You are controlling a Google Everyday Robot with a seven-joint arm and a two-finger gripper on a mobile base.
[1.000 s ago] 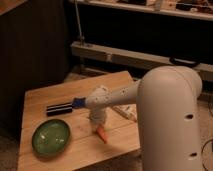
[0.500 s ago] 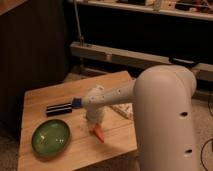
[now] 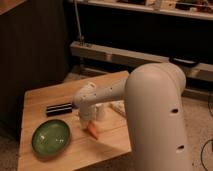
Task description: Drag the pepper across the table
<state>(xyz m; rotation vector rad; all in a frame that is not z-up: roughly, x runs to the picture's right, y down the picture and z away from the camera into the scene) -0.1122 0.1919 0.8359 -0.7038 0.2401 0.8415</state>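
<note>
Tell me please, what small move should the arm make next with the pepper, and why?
Probably a short, low slide to the left. The tool is down at the pepper, which lies on the wood just right of the green bowl, so it should steer clear of the bowl.

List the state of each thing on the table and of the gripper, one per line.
pepper: lying on the table, right under the gripper, beside the green bowl.
gripper: lowered onto the pepper near the table's middle.
green bowl: upright, nothing in it, at the front left.
black object: lying flat behind the bowl.
table: standing, top level.
</note>
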